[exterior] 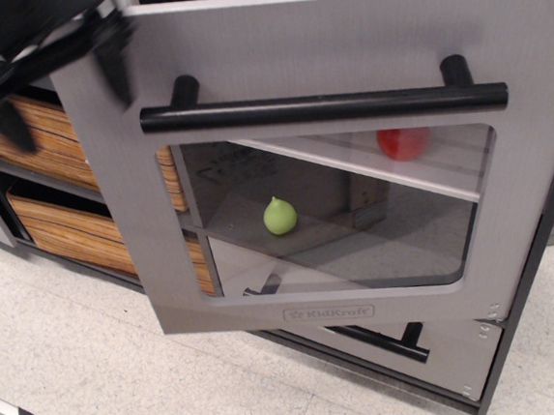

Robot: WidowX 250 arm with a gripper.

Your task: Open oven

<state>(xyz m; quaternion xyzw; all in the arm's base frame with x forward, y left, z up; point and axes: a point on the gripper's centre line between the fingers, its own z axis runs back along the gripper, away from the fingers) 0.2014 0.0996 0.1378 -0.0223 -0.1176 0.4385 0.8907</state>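
One view shows the grey toy oven (273, 52), its brushed silver-grey door with a long black cylindrical bar handle (324, 107) swung well out on its right-side hinges, filling most of the frame. Through the clear rounded window (336, 212) sit a small green pear-shaped piece (280, 216) and a red ball (404, 142) on a pale shelf, with orange wood-grain drawers (37, 131) behind at left. At upper left the black gripper (40, 53) is motion-blurred off the door's corner, so I cannot tell how its fingers stand.

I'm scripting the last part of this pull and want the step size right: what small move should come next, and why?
Probably a short further swing leftward along the same arc. The oven door hangs well open, showing the green fruit and red ball through its window. The gripper is a blur at the door's free left edge, so whether its jaws hold anything can't be told.
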